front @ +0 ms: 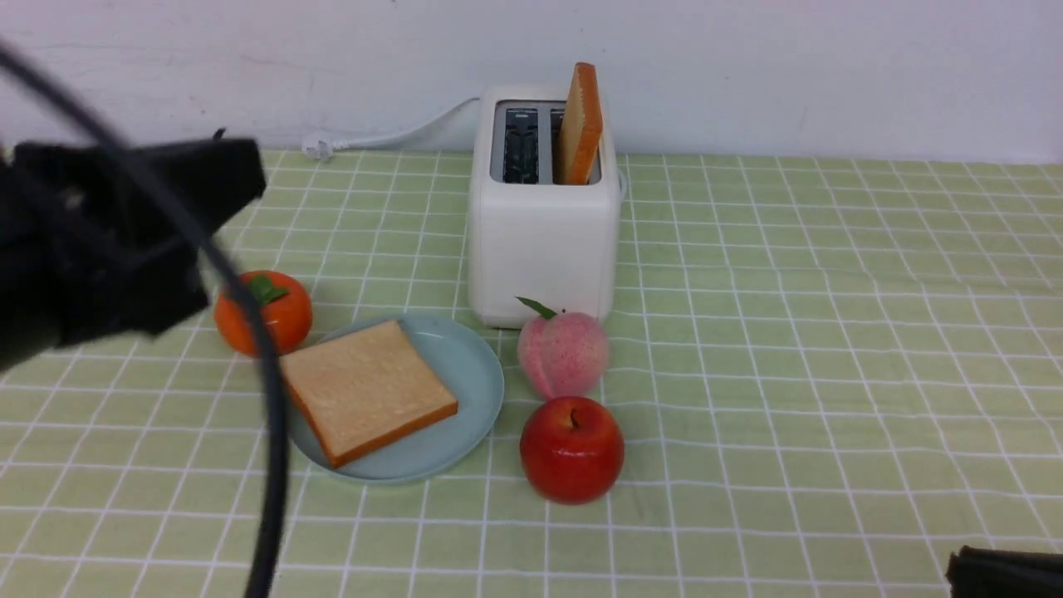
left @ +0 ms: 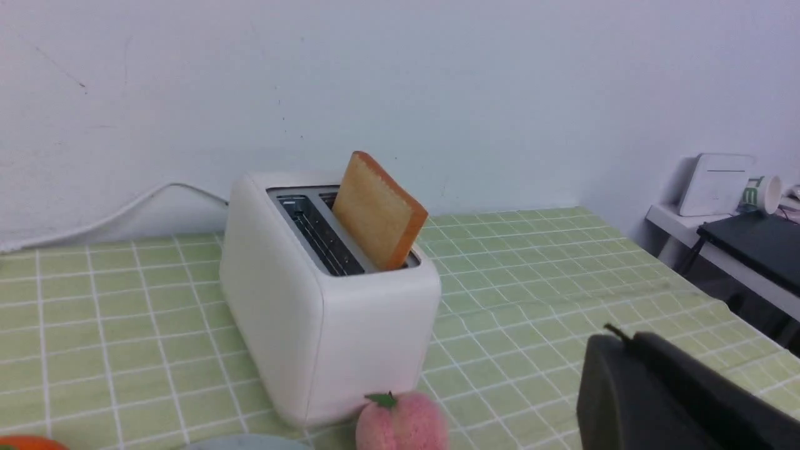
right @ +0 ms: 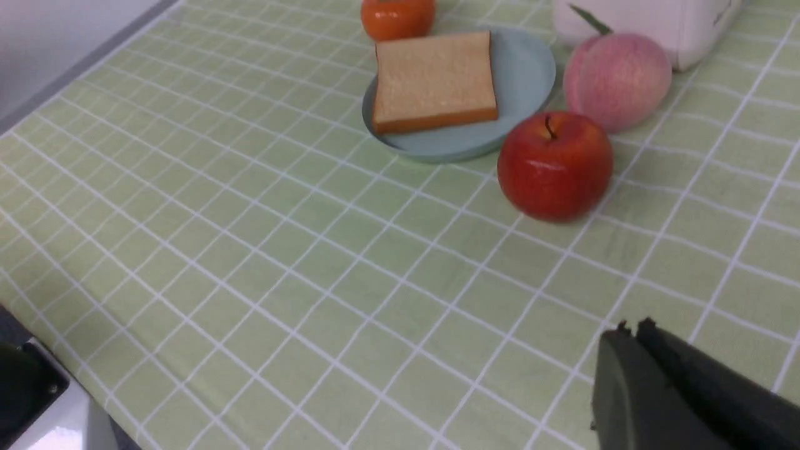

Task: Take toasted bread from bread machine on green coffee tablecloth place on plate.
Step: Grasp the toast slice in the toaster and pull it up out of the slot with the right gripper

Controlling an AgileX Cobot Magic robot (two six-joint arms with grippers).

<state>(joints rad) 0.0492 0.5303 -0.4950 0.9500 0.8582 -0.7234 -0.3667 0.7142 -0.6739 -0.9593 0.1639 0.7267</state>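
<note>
Slice one, a square tan toast slice with orange-brown crust (front: 365, 392), lies flat on the round light-blue plate (front: 475, 365) and covers most of it.

Slice two, the second toast slice (front: 580, 124), stands nearly upright in the right-hand slot of the boxy white two-slot toaster (front: 544, 249), with its upper part sticking out. The other slot is empty. The toaster sits on the light green checked tablecloth (front: 830, 332), just behind the plate.

My left gripper (left: 617, 340) is raised on the left, above the small orange fruit (front: 264, 311), well apart from the toaster. It's clenched on nothing. My right gripper (right: 631, 331) is raised well above the table at the near right, also clenched and empty.

My read is that we're half done and the step in hand is fetching slice two, probably with the right arm.

Next move:
- Open the jaws and come in over the slot.
- Line the jaws up with the slice's flat faces.
- Pinch the exposed top and pull straight up until it clears the slot.
- Swing to the plate, keeping clear of the pink peach (front: 563, 353) and the red apple (front: 571, 448).
- Lay it on slice one, as there's little bare plate left.
</note>
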